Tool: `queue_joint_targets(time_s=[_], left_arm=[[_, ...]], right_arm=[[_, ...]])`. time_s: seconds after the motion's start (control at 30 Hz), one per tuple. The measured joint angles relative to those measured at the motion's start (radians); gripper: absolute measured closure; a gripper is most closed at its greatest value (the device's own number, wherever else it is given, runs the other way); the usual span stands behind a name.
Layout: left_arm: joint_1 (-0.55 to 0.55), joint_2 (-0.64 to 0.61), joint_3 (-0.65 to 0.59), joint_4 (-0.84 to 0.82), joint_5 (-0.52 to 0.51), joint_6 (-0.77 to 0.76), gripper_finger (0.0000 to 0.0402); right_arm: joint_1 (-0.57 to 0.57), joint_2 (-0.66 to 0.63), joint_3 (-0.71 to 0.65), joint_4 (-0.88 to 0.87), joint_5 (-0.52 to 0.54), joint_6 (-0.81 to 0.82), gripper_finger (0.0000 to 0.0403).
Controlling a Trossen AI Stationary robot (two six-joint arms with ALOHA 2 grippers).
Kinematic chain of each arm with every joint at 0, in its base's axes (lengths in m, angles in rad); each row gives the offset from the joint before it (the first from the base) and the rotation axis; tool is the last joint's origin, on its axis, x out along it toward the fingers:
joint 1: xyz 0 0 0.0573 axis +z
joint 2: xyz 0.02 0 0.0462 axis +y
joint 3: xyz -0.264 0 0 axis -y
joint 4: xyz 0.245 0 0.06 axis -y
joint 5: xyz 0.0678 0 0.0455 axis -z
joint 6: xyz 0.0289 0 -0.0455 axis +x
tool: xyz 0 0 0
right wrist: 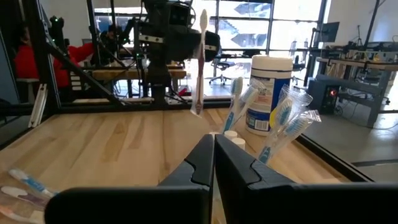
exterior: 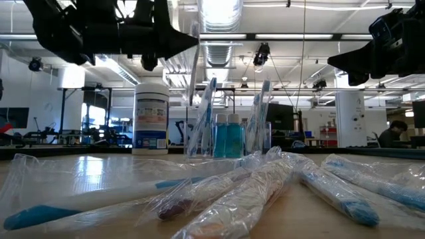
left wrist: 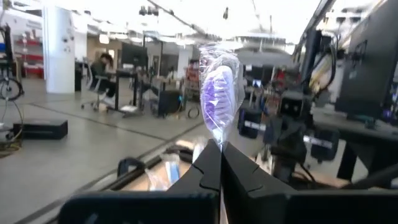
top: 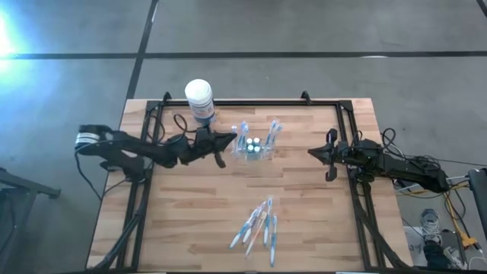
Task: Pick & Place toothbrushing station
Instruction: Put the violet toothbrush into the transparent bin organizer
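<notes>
1. My left claw (top: 230,137) grips a wrapped toothbrush (left wrist: 219,99), raised beside the station (top: 254,147)
2. Station sits mid-counter (top: 198,205), near the tub (top: 199,100)
3. My right claw (top: 312,152) hovers closed, empty

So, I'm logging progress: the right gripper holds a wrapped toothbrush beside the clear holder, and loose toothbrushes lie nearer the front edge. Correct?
Not quite: the left gripper holds the wrapped toothbrush beside the clear holder, as the left wrist view shows. The right gripper is shut and empty. The loose toothbrushes do lie nearer the front edge.
</notes>
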Motion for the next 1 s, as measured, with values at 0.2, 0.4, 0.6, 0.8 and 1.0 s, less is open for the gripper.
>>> queue_joint_targets(time_s=[0.2, 0.4, 0.6, 0.8, 1.0], left_arm=[[0.019, 0.115, 0.000, 0.121, -0.037, 0.002, 0.0402], [0.032, 0.205, 0.000, 0.207, -0.076, 0.014, 0.0401], [0.043, 0.257, 0.000, 0.216, -0.118, 0.022, 0.0401], [0.053, 0.310, 0.000, 0.222, -0.153, -0.016, 0.0401], [0.053, 0.357, 0.000, 0.222, -0.207, -0.048, 0.0401]], right_arm=[[0.000, -0.001, 0.000, 0.001, 0.000, 0.000, 0.0394], [0.000, -0.001, 0.000, 0.001, 0.000, 0.003, 0.0394], [0.000, -0.001, 0.000, 0.001, 0.000, 0.000, 0.0394], [0.000, 0.000, 0.000, 0.001, 0.000, 0.000, 0.0394], [0.000, 0.000, 0.000, 0.000, 0.000, 0.000, 0.0394]])
